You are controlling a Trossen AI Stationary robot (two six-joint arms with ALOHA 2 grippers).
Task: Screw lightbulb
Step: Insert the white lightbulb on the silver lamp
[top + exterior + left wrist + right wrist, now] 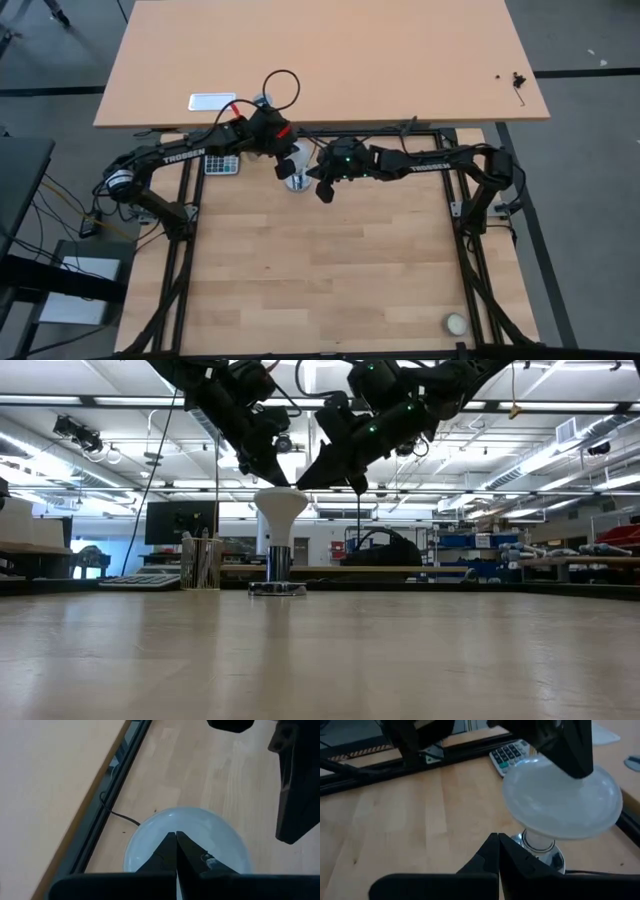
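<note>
The white frosted lightbulb stands upright, its grey screw base in the silver socket disc at the table's far middle. It also shows in the high view, the left wrist view and the right wrist view. My left gripper is shut and sits over the top of the globe. My right gripper is shut and empty. It hangs a little to the bulb's right, level with the globe and apart from it. My left gripper has its shut fingertips on the top of the bulb's globe, slanting down from the far left. The fingers themselves hide the exact spot of touch. The bulb stands upright with its base in the socket disc.
A calculator lies left of the bulb by the table's far rail. A small cream ball lies at the near right corner. A second tabletop with a white card lies beyond the far rail. The wooden table stretches toward the near edge.
</note>
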